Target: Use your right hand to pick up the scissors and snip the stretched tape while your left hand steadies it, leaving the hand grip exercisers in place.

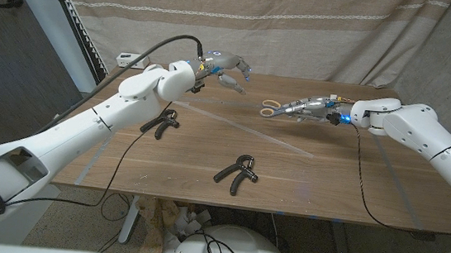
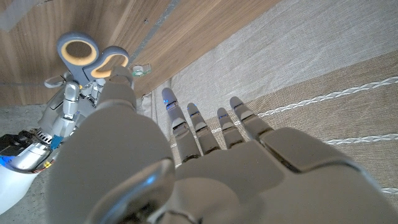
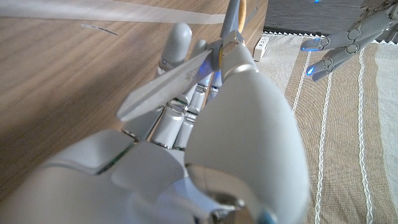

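The scissors [image 1: 275,108], with yellow-lined grey handles, are held by my right hand [image 1: 317,109] above the table's right middle, handles pointing toward the centre. In the right wrist view the blades [image 3: 166,88] lie along my fingers [image 3: 177,46]. A clear tape strip [image 1: 242,126] runs diagonally across the table [image 1: 328,182]; it also shows as the pale tape band [image 3: 124,11]. My left hand [image 1: 224,67] hovers over the back edge with fingers spread, holding nothing. Left wrist view: my left hand [image 2: 205,155] with the scissor handles [image 2: 92,56] beyond it.
Two black hand grip exercisers lie on the table: one [image 1: 161,123] at the left, one [image 1: 236,171] near the front middle. A white power strip [image 1: 129,57] sits at the back left corner. A striped beige curtain [image 1: 301,26] hangs behind the table.
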Controlling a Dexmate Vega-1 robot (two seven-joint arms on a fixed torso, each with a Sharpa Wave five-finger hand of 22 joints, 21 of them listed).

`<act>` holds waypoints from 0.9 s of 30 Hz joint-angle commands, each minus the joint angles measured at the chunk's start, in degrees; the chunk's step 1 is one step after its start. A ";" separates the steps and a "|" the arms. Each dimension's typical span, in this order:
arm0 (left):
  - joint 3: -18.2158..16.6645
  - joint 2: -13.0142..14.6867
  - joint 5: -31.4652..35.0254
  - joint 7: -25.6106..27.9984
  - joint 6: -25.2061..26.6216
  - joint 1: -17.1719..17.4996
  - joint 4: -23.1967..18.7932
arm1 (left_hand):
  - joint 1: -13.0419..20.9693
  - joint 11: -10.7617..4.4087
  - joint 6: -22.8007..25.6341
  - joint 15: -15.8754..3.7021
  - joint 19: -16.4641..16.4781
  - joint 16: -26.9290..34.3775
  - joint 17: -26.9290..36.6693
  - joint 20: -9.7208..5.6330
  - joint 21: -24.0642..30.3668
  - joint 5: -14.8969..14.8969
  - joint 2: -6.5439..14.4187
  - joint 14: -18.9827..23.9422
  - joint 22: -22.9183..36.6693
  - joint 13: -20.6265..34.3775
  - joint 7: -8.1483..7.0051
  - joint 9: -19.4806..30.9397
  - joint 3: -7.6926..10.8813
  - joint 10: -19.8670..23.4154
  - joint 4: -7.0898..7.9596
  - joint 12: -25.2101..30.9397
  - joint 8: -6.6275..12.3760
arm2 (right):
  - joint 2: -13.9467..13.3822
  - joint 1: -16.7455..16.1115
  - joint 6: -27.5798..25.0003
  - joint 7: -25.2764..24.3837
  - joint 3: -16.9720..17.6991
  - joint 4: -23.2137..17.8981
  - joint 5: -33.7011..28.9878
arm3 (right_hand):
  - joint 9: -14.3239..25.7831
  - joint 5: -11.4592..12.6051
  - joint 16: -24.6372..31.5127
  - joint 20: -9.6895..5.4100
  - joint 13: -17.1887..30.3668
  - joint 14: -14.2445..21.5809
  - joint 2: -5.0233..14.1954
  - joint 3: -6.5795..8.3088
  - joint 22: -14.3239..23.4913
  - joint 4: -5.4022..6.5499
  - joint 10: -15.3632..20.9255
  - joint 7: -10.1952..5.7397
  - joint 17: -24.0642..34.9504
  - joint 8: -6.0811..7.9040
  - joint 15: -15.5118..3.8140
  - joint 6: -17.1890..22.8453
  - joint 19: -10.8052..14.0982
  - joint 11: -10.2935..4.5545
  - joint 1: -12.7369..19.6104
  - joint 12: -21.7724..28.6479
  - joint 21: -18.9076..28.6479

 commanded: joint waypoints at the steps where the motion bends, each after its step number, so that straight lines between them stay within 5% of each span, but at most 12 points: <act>1: 2.16 -2.01 0.05 -1.16 -2.73 -3.37 3.46 | 0.46 0.16 0.79 -9.21 0.09 0.13 0.14 -5.21 0.27 -0.30 -0.13 -0.29 0.20 0.24 -0.04 0.18 0.21 0.00 0.45 0.08 -0.15 | 0.50 -0.40 1.14 -0.24 0.41 0.40 1.00 | 0.17 0.21 0.19 -3.04 0.16 5.87 8.96 0.46 0.15 -0.16 0.42 0.03 0.27 -0.08 -5.97 0.42 -0.46 0.20 9.71 -0.22 0.57; 27: 3.86 -4.18 3.82 -0.62 -3.08 -4.04 4.24 | 0.44 0.14 2.47 -9.38 0.04 0.21 0.14 -5.12 0.26 -0.52 -0.08 -0.27 0.20 0.25 -0.22 0.26 0.25 0.29 0.57 0.16 0.15 | 0.35 -1.38 2.01 -0.58 0.92 0.03 1.64 | 0.24 0.21 0.30 -3.05 -0.05 5.85 8.97 0.54 0.04 -0.18 0.67 -0.02 0.33 -0.25 -5.97 0.72 -0.84 0.03 9.80 -0.67 1.09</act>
